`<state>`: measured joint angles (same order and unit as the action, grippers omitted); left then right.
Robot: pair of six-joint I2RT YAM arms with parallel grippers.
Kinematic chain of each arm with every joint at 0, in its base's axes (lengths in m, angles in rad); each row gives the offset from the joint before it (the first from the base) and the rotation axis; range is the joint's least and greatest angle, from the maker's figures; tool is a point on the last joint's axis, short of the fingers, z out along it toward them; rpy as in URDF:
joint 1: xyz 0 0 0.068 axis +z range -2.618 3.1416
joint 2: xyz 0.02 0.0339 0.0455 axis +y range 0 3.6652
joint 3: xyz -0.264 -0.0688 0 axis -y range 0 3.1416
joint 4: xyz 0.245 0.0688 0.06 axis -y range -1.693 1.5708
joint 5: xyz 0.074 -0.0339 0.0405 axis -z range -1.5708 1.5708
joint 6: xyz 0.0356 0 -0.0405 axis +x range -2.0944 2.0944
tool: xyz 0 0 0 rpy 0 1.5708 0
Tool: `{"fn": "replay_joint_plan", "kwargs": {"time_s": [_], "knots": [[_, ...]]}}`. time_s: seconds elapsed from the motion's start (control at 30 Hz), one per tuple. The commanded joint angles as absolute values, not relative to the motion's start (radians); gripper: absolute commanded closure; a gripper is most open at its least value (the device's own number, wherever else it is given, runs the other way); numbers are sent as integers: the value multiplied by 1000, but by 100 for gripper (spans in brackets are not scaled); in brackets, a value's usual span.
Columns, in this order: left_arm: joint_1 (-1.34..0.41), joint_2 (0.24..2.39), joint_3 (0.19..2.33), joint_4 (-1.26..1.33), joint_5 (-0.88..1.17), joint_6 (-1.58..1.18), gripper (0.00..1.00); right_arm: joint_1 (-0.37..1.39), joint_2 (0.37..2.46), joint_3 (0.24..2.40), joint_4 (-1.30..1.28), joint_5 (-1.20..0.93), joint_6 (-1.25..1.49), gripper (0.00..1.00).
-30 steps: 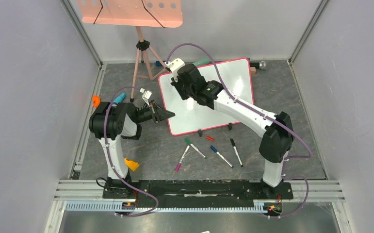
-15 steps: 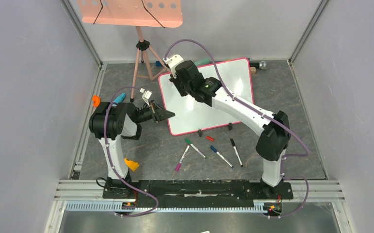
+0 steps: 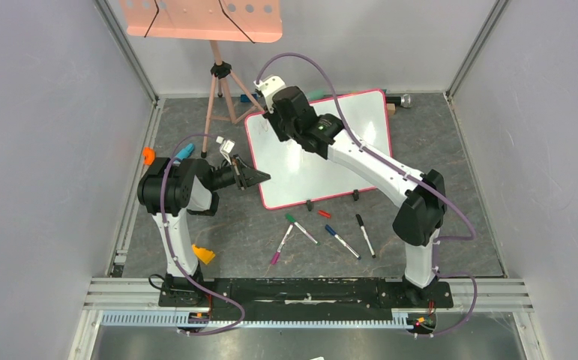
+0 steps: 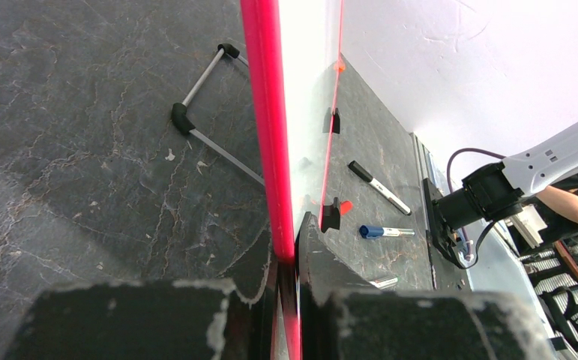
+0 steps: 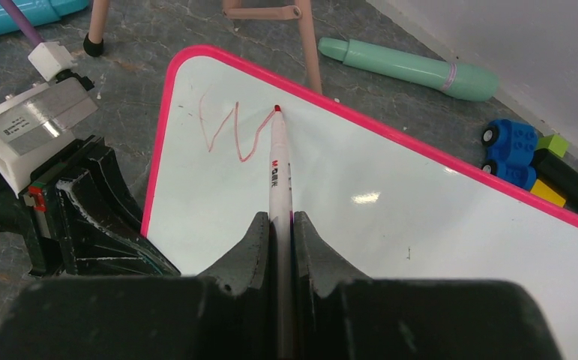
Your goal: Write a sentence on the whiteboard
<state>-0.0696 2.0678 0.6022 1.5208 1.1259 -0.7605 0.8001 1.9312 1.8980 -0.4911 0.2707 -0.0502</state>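
- The whiteboard [image 3: 300, 169] is resting on the dark worktop [image 3: 450, 165] at the centre of the top view, with its two black clip feet along its lower edge.
- The left pincer [image 4: 294, 264] is pinching the whiteboard's pink rim at the board's left edge, one jaw pressing on each face.
- The right pincer [image 5: 277, 225] is gripping a red marker [image 5: 279, 161], whose tip is meeting the board near its upper-left corner.
- Of the sentence [image 5: 229, 133], only a red W-like zigzag is showing, ending at the tip.
- Loose markers [image 3: 342, 241] are lying on the worktop below the board.
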Motion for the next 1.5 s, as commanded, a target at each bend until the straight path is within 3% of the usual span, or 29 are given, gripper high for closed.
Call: {"fn": "replay_joint_plan", "kwargs": {"time_s": [0.0, 0.5, 1.47], "knots": [[-59, 2106, 578, 1557, 1057, -492, 89, 775, 1950, 1937, -478, 304, -64, 100], [-59, 2103, 575, 1557, 1049, -489, 89, 778, 1701, 1710, -358, 239, -75, 100], [-58, 2102, 575, 1557, 1053, -489, 89, 779, 1837, 1814, -484, 203, -31, 100]]}}
